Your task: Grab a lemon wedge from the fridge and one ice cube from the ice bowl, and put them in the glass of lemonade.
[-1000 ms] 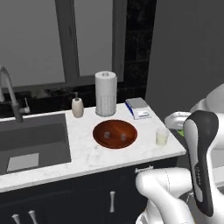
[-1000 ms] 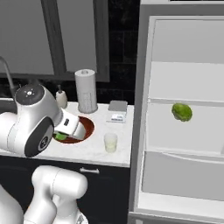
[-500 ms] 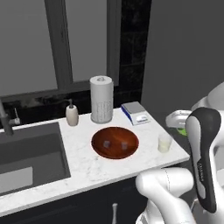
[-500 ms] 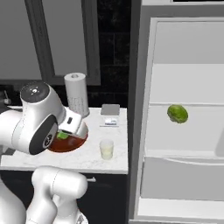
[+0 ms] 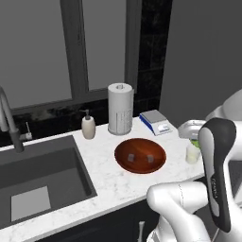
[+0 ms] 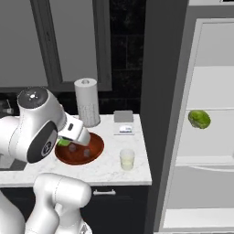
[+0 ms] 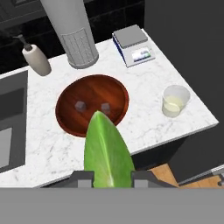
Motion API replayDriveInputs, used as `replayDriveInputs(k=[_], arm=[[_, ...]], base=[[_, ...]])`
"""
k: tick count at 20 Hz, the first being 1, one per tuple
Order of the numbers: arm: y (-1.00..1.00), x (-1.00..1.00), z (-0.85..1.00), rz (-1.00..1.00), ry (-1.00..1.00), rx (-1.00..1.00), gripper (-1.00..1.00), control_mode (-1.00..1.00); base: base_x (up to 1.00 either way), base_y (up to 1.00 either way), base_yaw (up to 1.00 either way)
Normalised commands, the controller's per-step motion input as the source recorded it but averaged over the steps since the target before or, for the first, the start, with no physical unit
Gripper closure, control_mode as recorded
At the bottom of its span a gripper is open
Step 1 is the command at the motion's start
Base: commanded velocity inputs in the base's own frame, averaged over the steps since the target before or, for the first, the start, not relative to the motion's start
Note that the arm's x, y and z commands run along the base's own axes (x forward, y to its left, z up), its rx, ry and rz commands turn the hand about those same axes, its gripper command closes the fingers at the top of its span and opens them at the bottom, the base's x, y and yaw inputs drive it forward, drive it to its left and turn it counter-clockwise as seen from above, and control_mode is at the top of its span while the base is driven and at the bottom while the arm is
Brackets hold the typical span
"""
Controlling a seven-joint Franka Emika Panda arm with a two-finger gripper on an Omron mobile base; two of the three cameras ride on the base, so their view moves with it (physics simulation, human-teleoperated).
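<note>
I see the fridge [image 6: 201, 137] standing open at the right of the table [image 7: 144, 118], its white shelves exposed and a round green fruit [image 6: 199, 119] resting on one shelf. On the table, the ice bowl [image 7: 93, 103] sits near the centre with two ice cubes [image 7: 92, 106] on its floor, well apart from the rim. The white perforated cylinder [image 5: 120, 108] stands behind the bowl, the scale [image 7: 133, 50] to its right, the soap bottle [image 7: 36, 61] to its left. The glass of lemonade [image 7: 174, 101] stands just beside the bowl near the table's front right corner, upright and partly filled. The hand [image 7: 108, 178] is clamped on the lemon wedge [image 7: 107, 153], fingers closed against its lower flanks, above the table's front edge near the bowl. I judge the wedge light, glossy and slippery, soft enough to bruise; the hold belongs on the broad flanks, not the tapered tip. The glass is thin-walled and tips easily, so I would release directly above its mouth
</note>
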Motion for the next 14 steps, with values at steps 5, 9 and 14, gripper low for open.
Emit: replayDriveInputs(k=[5, 9, 14], arm=[[-0.01, 0.1, -0.01, -0.02, 0.09, 0.0, 1.0, -1.0], [-0.03, 0.66, -0.18, -0.11, 0.45, 0.0, 1.0, -1.0], [-0.08, 0.63, -0.39, -0.14, 0.39, 0.0, 1.0, -1.0]], base=[[0.54, -0.04, -0.06], [0.0, 0.0, 0.0], [0.0, 0.0, 0.0]])
